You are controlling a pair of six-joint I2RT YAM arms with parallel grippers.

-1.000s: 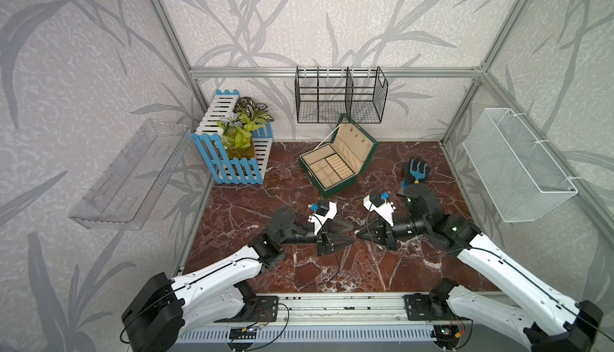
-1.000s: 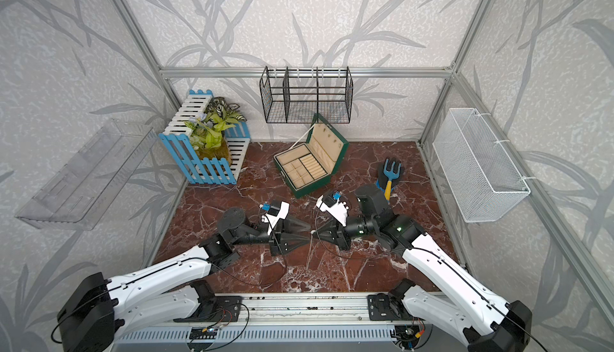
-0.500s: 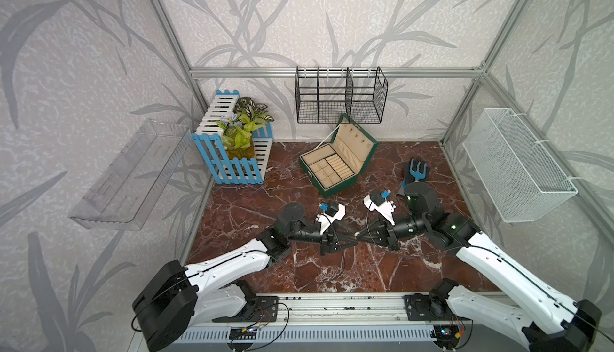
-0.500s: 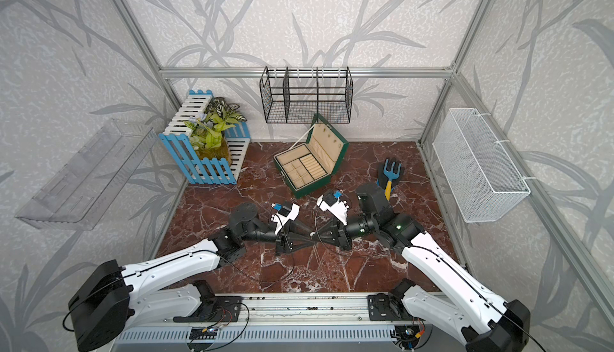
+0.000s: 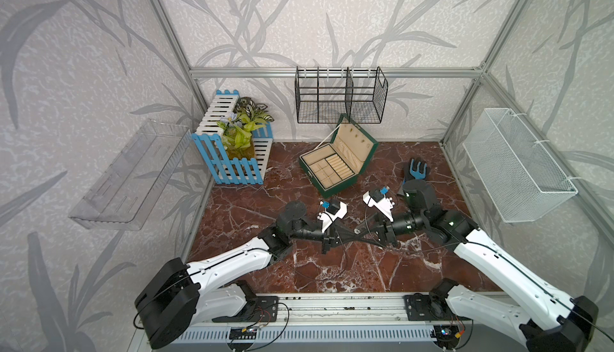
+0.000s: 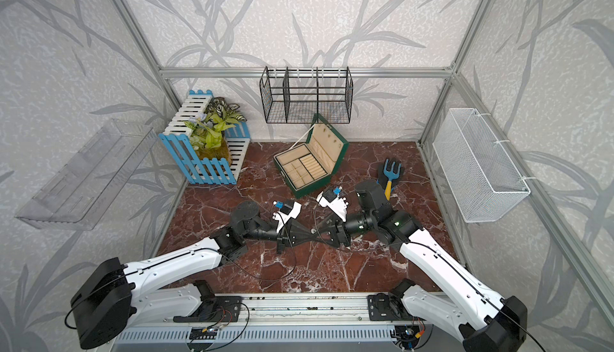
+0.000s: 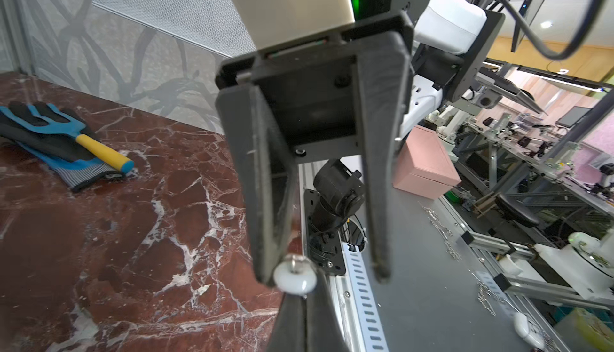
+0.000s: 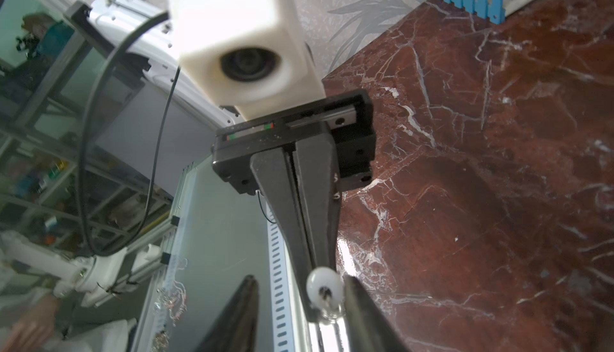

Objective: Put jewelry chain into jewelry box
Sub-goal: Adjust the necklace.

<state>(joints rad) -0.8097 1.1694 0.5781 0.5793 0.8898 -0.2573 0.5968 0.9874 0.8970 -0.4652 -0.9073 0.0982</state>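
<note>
My two grippers meet tip to tip over the middle of the marble floor. The left gripper is shut, with a white bead of the jewelry chain at its tips. The thin chain itself does not show clearly. My right gripper stands open around those tips, with the bead beside one of its fingers. The dark green jewelry box lies open behind both grippers, showing its beige lining.
A black and blue glove with a blue hand fork lies at the back right. A blue-white fence planter stands at the back left. A black wire basket, a white mesh basket and a clear shelf hang on the walls.
My left gripper moved right to meet the right one and shut. The right gripper, shut before, has opened.
</note>
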